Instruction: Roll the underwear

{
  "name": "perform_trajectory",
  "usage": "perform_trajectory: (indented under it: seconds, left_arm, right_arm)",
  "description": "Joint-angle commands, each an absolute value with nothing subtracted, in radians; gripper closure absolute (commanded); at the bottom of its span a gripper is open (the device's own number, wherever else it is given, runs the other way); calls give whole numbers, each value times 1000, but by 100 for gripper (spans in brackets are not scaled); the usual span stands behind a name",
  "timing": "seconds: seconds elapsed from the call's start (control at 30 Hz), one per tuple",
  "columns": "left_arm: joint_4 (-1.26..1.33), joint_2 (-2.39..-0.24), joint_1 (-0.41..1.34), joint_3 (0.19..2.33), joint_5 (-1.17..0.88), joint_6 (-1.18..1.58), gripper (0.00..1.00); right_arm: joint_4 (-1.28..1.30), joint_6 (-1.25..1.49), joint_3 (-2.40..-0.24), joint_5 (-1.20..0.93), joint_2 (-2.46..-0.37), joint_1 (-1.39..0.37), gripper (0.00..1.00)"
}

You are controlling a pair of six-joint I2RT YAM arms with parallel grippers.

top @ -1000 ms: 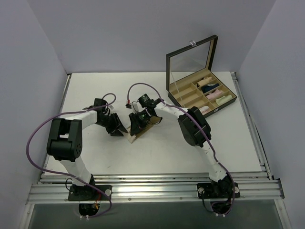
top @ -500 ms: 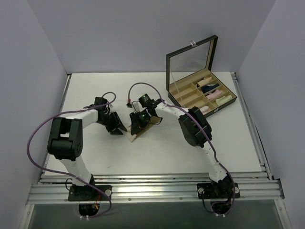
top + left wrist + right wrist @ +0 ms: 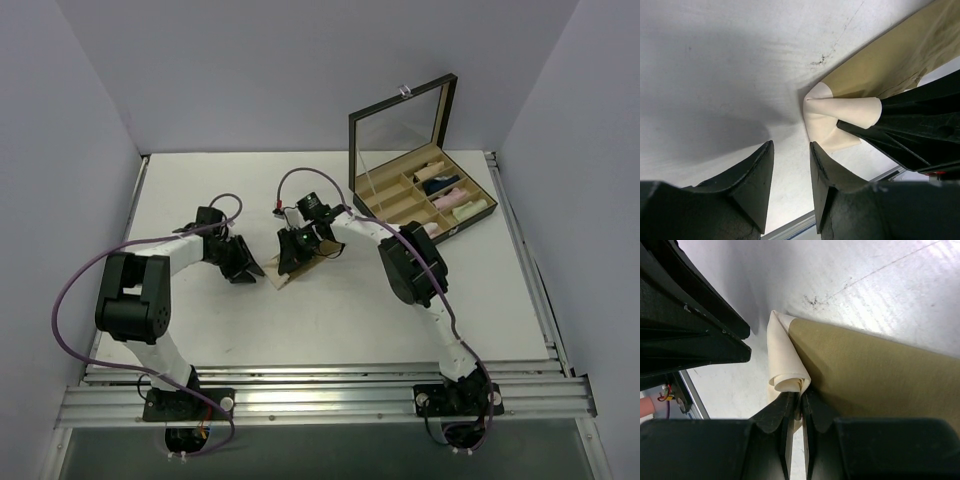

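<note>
**Right claw (image 3: pixel 800 397) pinches the tan underwear (image 3: pixel 865 370) at mid-table**

Closest to our bases, near the middle of the table (image 3: pixel 330 320), our left claw (image 3: pixel 791 150) sits low with its fingers slightly apart. It grips nothing and is just beside the underwear's curled pale band. Our right claw is closed tight on that rolled pale edge, and the tan cloth lies flat behind it. At the far right, an open box (image 3: pixel 400 125) holds cloth rolls (image 3: pixel 440 190).
</note>
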State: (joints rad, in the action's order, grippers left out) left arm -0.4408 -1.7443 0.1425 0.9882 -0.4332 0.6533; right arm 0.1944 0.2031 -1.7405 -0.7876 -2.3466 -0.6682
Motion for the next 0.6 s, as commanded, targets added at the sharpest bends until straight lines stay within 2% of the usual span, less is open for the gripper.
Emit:
perform_trajectory:
  seconds: [0.0, 0.57]
  left_arm:
    - [-333, -1758, 144, 983, -463, 658, 57]
    - [-215, -1905, 147, 1020, -453, 718, 59]
  right_arm:
    - [198, 213, -1723, -753, -2324, -655, 93]
    - [195, 225, -1736, -775, -2338, -641, 92]
